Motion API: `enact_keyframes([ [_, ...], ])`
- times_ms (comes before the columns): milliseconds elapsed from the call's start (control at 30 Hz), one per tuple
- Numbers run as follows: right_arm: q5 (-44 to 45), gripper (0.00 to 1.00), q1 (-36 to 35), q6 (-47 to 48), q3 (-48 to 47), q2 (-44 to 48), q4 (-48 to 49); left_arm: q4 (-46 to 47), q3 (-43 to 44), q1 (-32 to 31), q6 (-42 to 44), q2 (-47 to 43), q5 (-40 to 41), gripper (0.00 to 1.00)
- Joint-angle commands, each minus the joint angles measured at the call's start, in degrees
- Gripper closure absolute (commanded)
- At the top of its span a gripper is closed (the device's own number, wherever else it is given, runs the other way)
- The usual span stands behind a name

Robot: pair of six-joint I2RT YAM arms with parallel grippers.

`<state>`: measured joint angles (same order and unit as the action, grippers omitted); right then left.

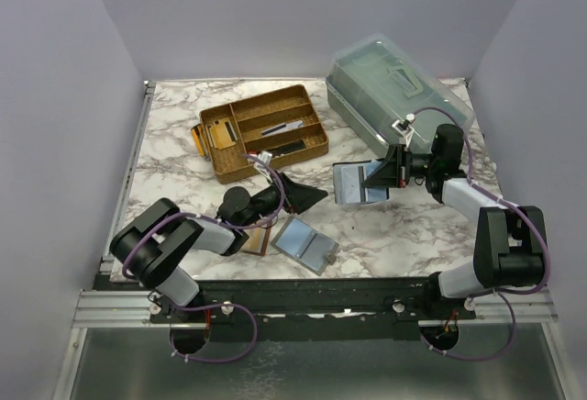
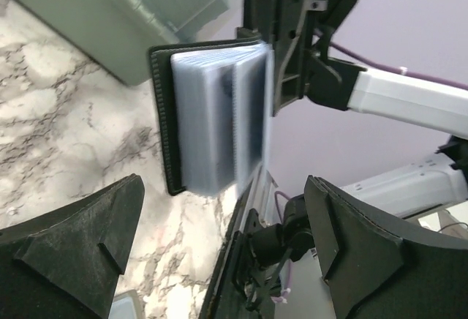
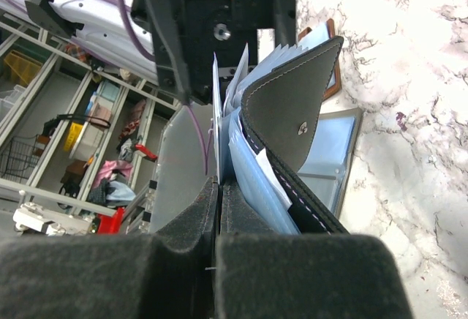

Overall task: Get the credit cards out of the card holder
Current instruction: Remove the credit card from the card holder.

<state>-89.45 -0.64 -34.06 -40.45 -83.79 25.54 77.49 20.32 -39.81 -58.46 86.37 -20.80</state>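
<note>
Black felt-faced fingers [image 3: 146, 275] of the right gripper [image 3: 219, 187] fill the foreground of its wrist view. They are clenched on one leaf of the small black bifold card holder [image 3: 292, 107], which stands open with its snap-studded flap loose and seems raised off the white-and-grey marbled table [image 1: 183, 180]. Thin pale silvery grey-blue clear plastic pockets sit fanned in the holder, their edges showing above the leather. The left gripper [image 2: 223, 184] faces those pockets from near by but apart, its fingers spread wide and holding nothing. By my reading the task is barely begun: the holder is opened and presented, no card looks drawn out, and every card is yet to be pinched and pulled free.
</note>
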Motion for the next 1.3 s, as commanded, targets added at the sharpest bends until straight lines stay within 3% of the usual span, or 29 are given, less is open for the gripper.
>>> enact_keyframes([
  [0, -6.5, 1.00, 0.3, -1.4, -0.2, 2.1, 3.0, 6.8, 2.0, 0.2, -0.8, 7.1, -0.9, 0.01],
  [200, -7.4, 1.00, 0.2, -4.6, -0.5, 1.7, 5.6, 17.4, 5.0, 0.1, -4.5, 14.6, -3.5, 0.01],
  [400, -8.3, 1.00, -0.3, -6.3, -2.1, 0.7, 5.7, 17.4, 6.9, -0.2, -5.3, 14.3, -4.9, 0.02],
  [633, -7.2, 1.00, -1.9, -10.0, -3.4, 1.7, 8.7, 17.4, 9.0, -0.2, -7.7, 14.9, -6.3, 0.11],
  [733, -7.2, 1.00, -2.0, -16.3, -2.2, 1.5, 16.6, 17.5, 9.7, -0.2, -8.4, 14.6, -6.6, 0.14],
  [833, -6.7, 1.00, -2.1, -26.6, -0.3, 0.3, 30.5, 17.5, 10.9, -0.3, -9.5, 14.4, -7.9, 0.17],
  [967, -6.3, 1.00, -2.2, -45.5, 1.4, -3.6, 53.9, 17.5, 12.3, -0.3, -11.1, 14.7, -9.4, 0.33],
  [1067, -6.1, 1.00, -2.2, -54.5, 1.2, -6.7, 66.6, 17.5, 12.8, -0.3, -11.7, 14.7, -9.6, 0.45],
  [1267, -6.2, 1.00, -2.2, -53.8, 1.3, -8.4, 66.1, 17.5, 14.1, -0.3, -12.8, 13.5, -11.0, 0.49],
])
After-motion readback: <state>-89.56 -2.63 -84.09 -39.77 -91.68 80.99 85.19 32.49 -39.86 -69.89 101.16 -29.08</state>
